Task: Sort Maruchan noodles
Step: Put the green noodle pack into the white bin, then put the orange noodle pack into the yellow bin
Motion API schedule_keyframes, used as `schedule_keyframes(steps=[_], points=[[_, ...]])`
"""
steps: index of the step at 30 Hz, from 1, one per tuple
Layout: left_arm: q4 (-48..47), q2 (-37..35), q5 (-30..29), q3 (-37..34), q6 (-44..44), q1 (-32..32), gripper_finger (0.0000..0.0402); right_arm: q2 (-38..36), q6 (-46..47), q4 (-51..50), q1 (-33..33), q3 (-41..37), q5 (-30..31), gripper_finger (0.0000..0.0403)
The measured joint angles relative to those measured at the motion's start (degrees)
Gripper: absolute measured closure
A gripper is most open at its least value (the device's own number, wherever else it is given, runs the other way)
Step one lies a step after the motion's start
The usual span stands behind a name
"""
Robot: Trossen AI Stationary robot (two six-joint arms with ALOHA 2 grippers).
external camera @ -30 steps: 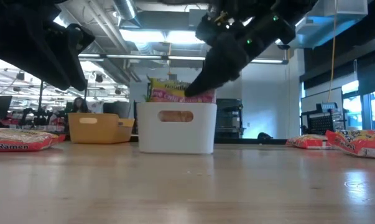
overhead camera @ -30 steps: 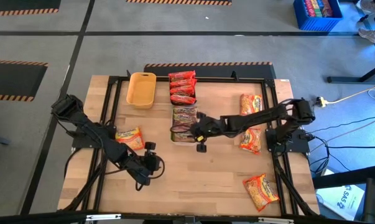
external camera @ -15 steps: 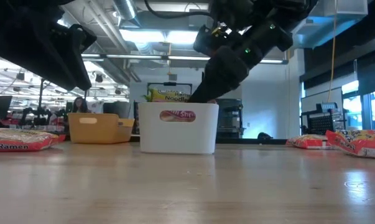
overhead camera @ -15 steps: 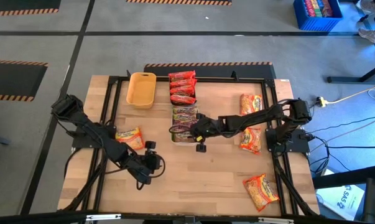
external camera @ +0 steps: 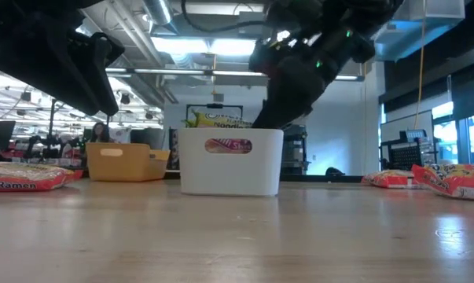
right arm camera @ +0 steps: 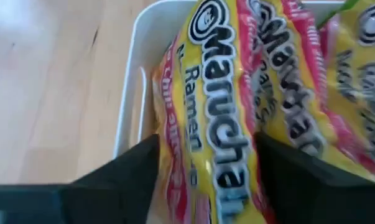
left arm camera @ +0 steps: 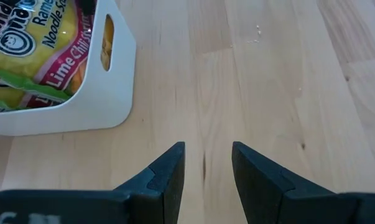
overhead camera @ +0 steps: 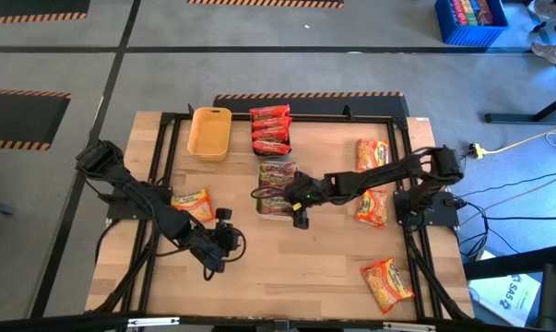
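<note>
The white tray [overhead camera: 260,184] sits mid-table and holds yellow, pink and green Maruchan packets [left arm camera: 32,43]. My right gripper [overhead camera: 293,195] reaches down into it, letting go of one such packet [right arm camera: 219,87]. Red packets [overhead camera: 270,129] lie stacked beyond the tray. Orange packets lie flat on the table: one at the left [overhead camera: 193,205], two at the right [overhead camera: 372,155] [overhead camera: 372,208], one near the front right corner [overhead camera: 388,282]. My left gripper [left arm camera: 206,168] is open over bare wood, on the near-left side of the white tray [left arm camera: 87,106]. My right gripper is letting go of the yellow-pink packet [right arm camera: 175,155] between its two fingers [right arm camera: 128,171], lying across its width and coming from above, slanting from the table's right. The packet stands on edge inside the white tray [right arm camera: 134,74], beside another packet, its top a little above the rim in the low view.
A yellow tray [overhead camera: 209,132] stands at the far left of the table, seen behind the white tray [external camera: 230,169] in the low view. A black frame runs round the table edges. Bare wood lies in front of the white tray. A blue crate [overhead camera: 469,20] stands on the floor beyond.
My right gripper has moved down into the white tray with the packet. The packet stood above the rim a second ago and now shows through the tray's handle slot. The white tray has slid a little toward the table's right.
</note>
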Motion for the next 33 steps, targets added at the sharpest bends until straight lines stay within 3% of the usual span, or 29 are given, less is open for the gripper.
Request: schedule_keyframes(steps=[8, 18, 25, 33], points=[[-1.5, -3.2, 1.0, 0.1, -0.8, -0.1, 0.0274, -11.8, 2.9, -20.3, 1.4, 7.8, -2.8, 0.0101], [-15.6, -12.8, 1.0, 0.1, -12.5, -0.2, 0.0274, -26.3, 16.9, -36.8, 10.9, 6.6, 6.7, 0.0100], [-32.1, -13.3, 0.8, 0.1, -27.6, 0.0, 0.0274, -26.9, 21.5, -38.0, 16.9, 2.3, 15.0, 0.0100], [-50.4, -13.2, 3.9, 0.1, -44.2, 2.2, 0.0274, -26.2, 17.9, -32.1, 17.2, -1.4, 19.4, 0.0100]])
